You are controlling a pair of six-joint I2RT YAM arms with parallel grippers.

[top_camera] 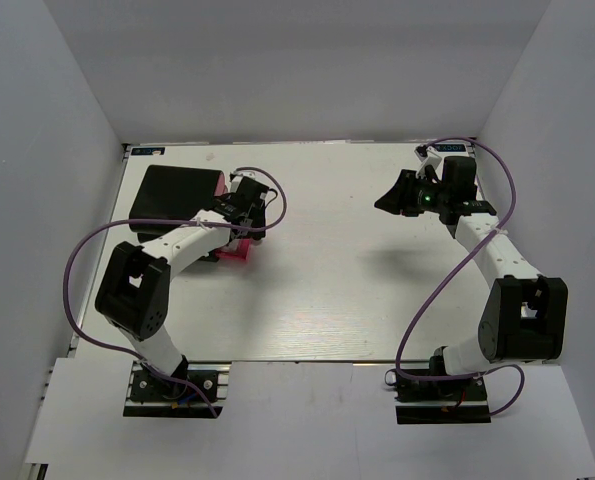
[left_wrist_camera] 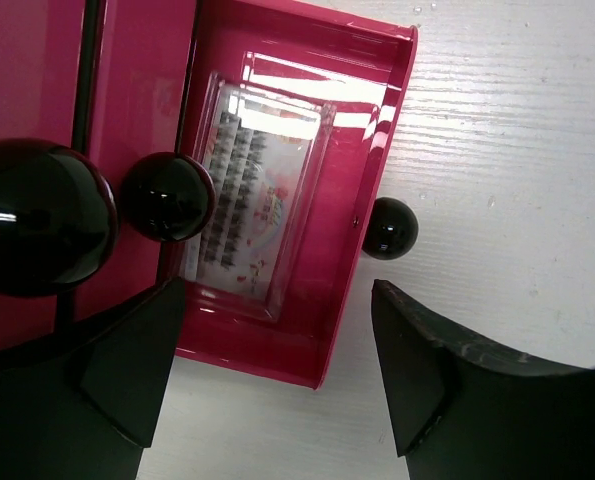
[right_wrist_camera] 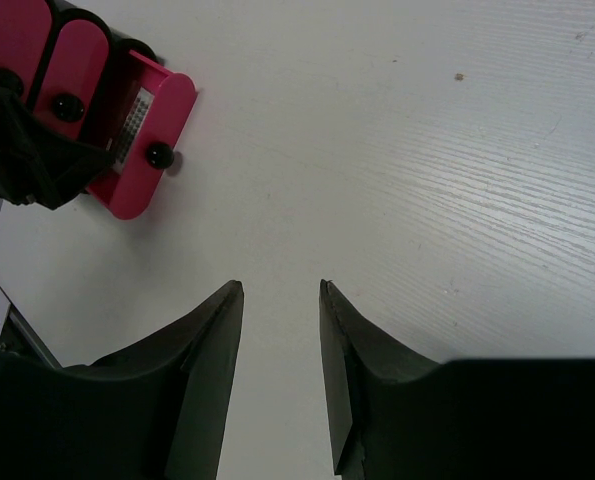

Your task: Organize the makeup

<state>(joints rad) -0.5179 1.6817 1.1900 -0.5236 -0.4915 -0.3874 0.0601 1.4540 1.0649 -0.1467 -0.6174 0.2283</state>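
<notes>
A white-pink flat packet point(left_wrist_camera: 257, 200) of makeup lies inside the pulled-out pink drawer point(left_wrist_camera: 362, 130) of the black-and-pink case point(top_camera: 177, 190). My left gripper point(left_wrist_camera: 277, 290) hangs just above the drawer's near end, jaws wide open with nothing between them. The drawer's round black knob point(left_wrist_camera: 389, 227) sticks out toward the table, untouched. In the top view the left gripper point(top_camera: 245, 215) sits over the drawer point(top_camera: 232, 255) at the case's right side. My right gripper point(right_wrist_camera: 281, 288) stands open and empty above bare table at the back right point(top_camera: 389, 200). Other makeup is out of view.
Two more black knobs point(left_wrist_camera: 167, 197) sit on the case's shut pink drawer fronts point(left_wrist_camera: 137, 80). The right wrist view catches the case point(right_wrist_camera: 37, 50) and open drawer point(right_wrist_camera: 152, 140) far off. White walls enclose the table point(top_camera: 337, 300) on three sides.
</notes>
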